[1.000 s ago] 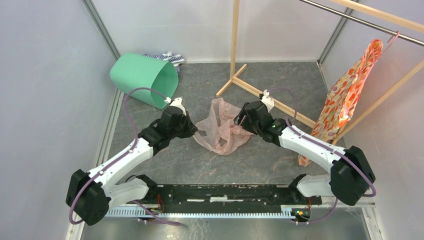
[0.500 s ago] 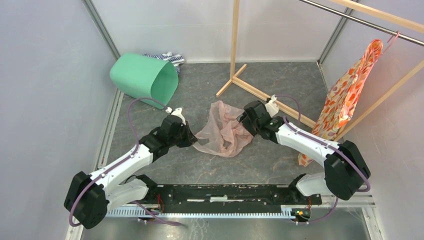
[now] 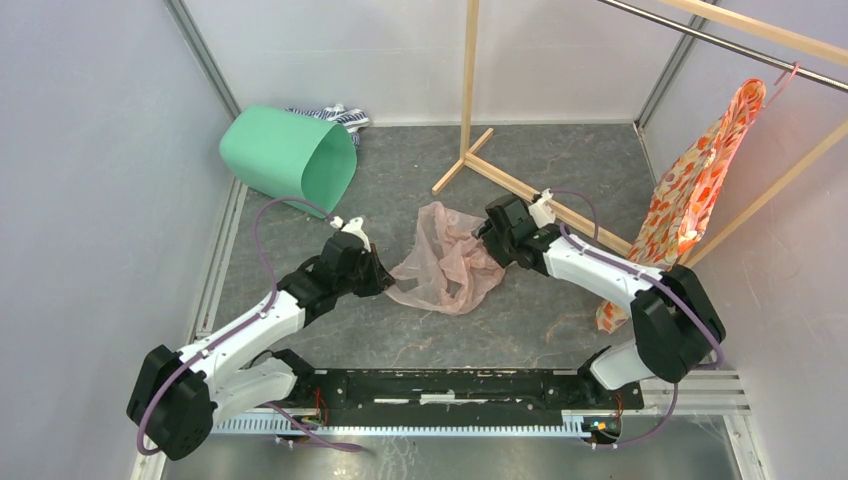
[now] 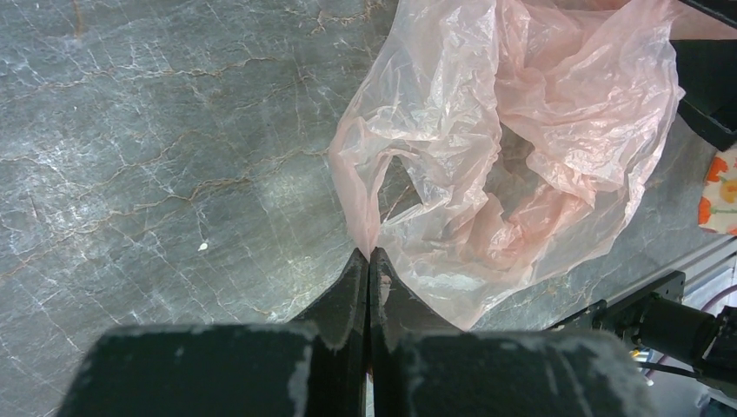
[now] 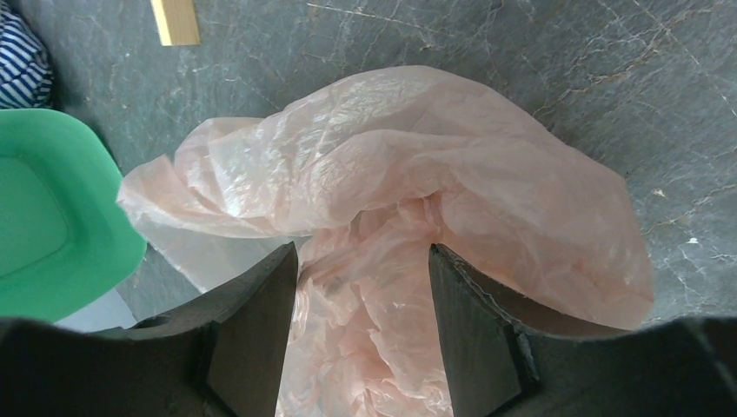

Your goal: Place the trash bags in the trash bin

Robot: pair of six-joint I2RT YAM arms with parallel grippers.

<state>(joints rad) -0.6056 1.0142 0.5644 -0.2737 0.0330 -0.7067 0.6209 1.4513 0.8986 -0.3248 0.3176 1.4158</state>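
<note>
The pale pink crinkly trash bag point(image 3: 445, 265) lies crumpled on the grey floor between my two grippers. My left gripper point(image 3: 385, 275) is shut on the bag's left edge, and the left wrist view shows its jaws point(image 4: 369, 254) pinching a fold of the bag point(image 4: 487, 130). My right gripper point(image 3: 483, 240) is open at the bag's right side. In the right wrist view its fingers point(image 5: 363, 252) straddle the plastic point(image 5: 391, 174) while closing on it. The mint-green trash bin point(image 3: 290, 160) lies tipped on its side at the back left, its mouth facing the bag; its rim also shows in the right wrist view point(image 5: 43, 217).
A blue-white striped cloth point(image 3: 335, 115) lies behind the bin. A wooden rack point(image 3: 468, 80) stands at the back, its foot bars running along the floor behind the right gripper. An orange floral garment point(image 3: 700, 180) hangs at the right. Grey walls enclose the floor.
My left gripper has pulled the bag's edge slightly toward the near left. My right arm's elbow has swung inward, and the bag has sunk flatter on the floor.
</note>
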